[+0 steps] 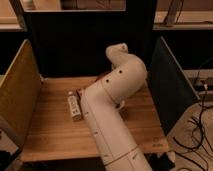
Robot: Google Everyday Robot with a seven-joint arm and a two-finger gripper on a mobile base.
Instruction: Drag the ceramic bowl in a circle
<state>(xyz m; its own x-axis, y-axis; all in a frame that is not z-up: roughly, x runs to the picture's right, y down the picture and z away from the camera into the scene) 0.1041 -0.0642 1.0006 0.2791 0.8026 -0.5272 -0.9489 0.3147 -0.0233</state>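
Note:
My white arm (116, 95) reaches from the front edge over the wooden table (50, 130) and bends back at its elbow (131, 70). Its last link (116, 51) points towards the dark back wall. My gripper is hidden behind the arm, somewhere near the back middle of the table. The ceramic bowl is mostly hidden; the arm covers the middle and back right of the table.
A small white bottle (74, 106) lies on the table just left of the arm. A yellowish side panel (17, 95) stands on the left, a dark panel (167, 85) on the right and a dark wall (75, 45) behind. Cables (200, 125) hang at the right.

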